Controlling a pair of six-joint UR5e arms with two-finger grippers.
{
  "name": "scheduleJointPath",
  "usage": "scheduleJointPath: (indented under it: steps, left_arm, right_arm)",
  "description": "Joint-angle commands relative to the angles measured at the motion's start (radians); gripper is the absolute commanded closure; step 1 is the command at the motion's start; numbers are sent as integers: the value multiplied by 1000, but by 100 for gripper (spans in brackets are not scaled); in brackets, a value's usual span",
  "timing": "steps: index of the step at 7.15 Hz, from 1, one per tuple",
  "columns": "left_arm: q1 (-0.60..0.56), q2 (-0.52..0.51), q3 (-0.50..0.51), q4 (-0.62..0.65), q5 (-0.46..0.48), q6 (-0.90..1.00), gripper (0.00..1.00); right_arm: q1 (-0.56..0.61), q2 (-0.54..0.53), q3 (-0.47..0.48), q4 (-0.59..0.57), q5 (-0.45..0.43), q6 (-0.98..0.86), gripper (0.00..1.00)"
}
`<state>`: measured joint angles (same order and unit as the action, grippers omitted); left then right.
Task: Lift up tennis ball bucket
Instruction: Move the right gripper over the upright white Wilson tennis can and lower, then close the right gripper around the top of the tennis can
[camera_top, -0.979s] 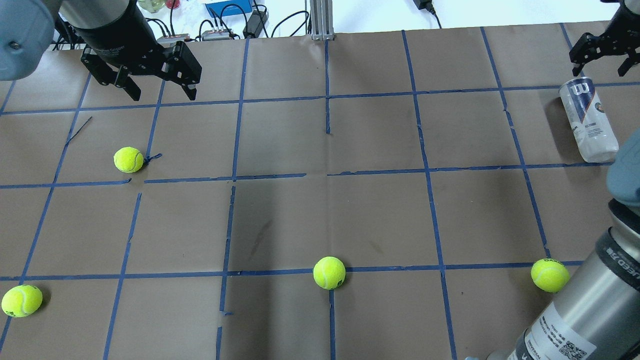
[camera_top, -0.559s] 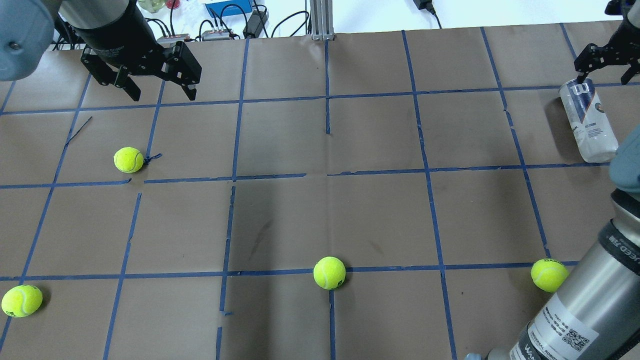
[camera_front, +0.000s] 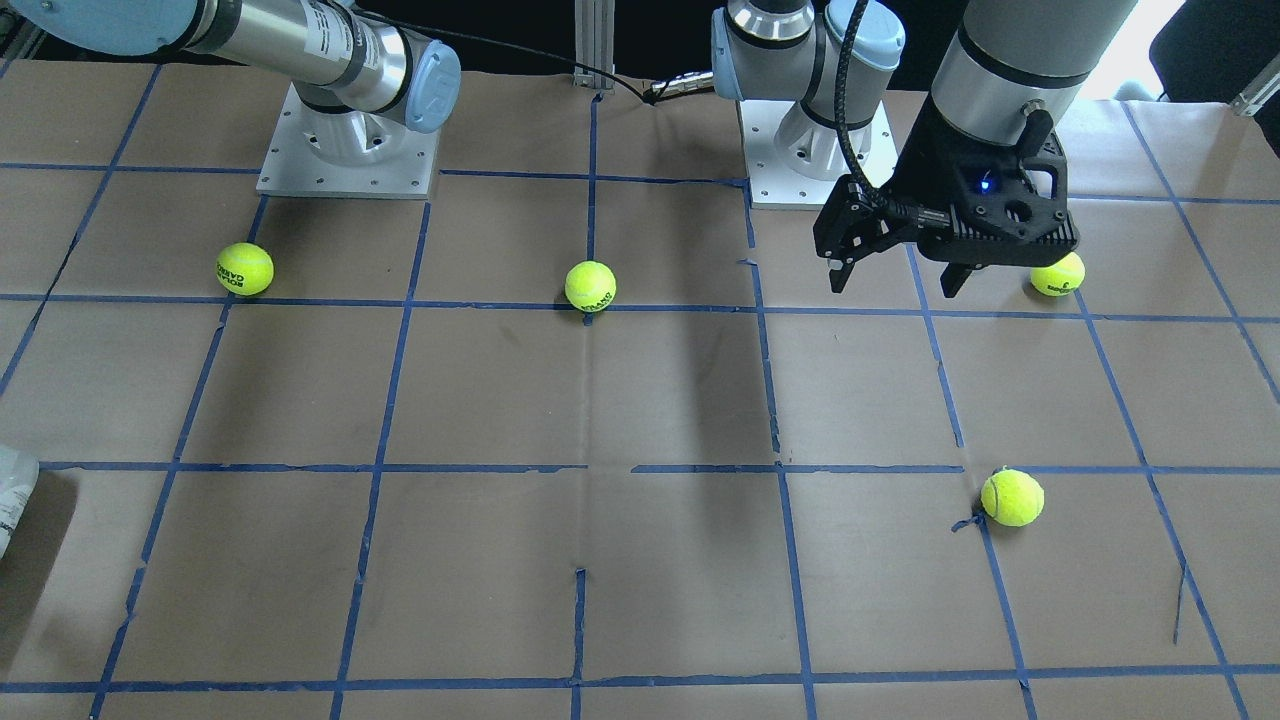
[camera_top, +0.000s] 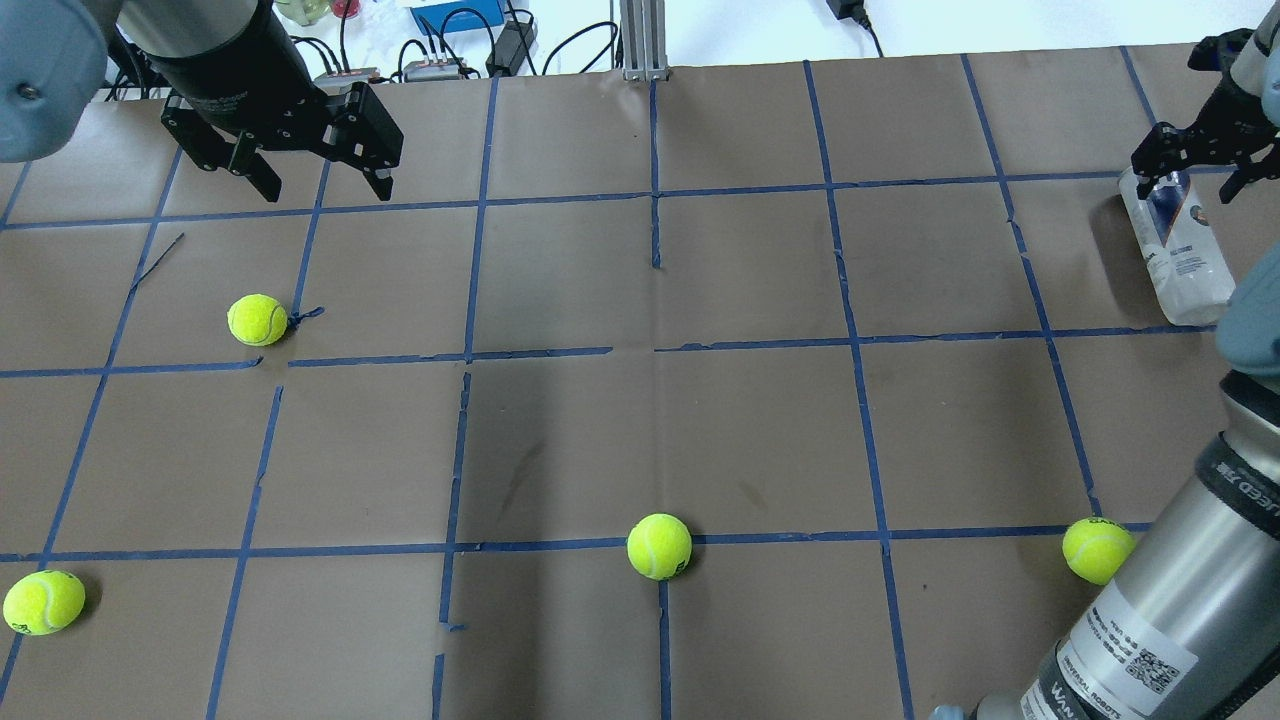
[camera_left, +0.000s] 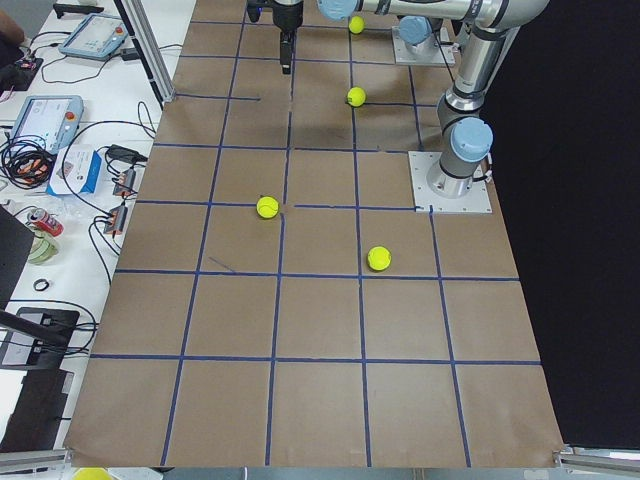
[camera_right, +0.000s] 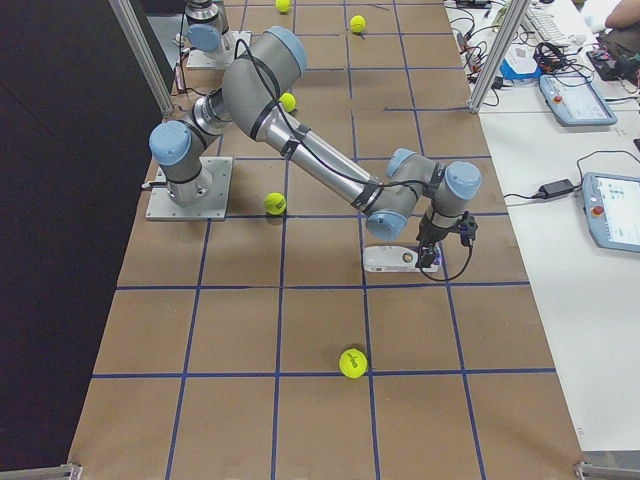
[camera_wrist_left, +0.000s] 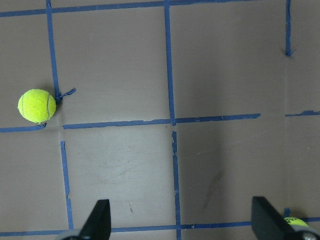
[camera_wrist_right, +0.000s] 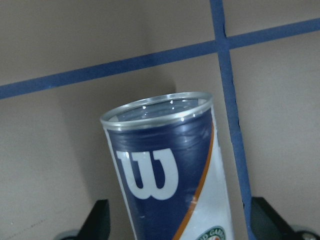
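I am holding my right pincer (camera_top: 1195, 183) released, astride the lying clear-plastic navy-and-white tennis ball bucket (camera_top: 1187, 258), positioning to clench it.

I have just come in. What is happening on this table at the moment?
The right gripper is low over one end of the tennis ball bucket, which lies on its side on the table. Its jaws are open, one on each side of the bucket, so nothing is lifted yet. The left gripper hangs open and empty. Five loose tennis balls lie around.
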<state>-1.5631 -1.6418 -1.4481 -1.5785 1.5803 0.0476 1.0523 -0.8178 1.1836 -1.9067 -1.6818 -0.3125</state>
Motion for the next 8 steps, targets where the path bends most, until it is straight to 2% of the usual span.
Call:
scheduleJointPath:
  steps: [1, 4, 6, 8]
  left_arm:
    - [0, -1, 0, 0, 1, 0, 0]
    - [0, -1, 0, 0, 0, 0, 0]
    - [0, -1, -1, 0, 0, -2, 0]
    - [0, -1, 0, 0, 1, 0, 0]
  right_arm:
    - [-2, 0, 42, -29, -3, -3, 0]
    - [-3, -7, 56, -41, -13, -11, 0]
    - [-2, 3, 57, -164, -9, -3, 0]
    - [-2, 25, 54, -187, -7, -3, 0]
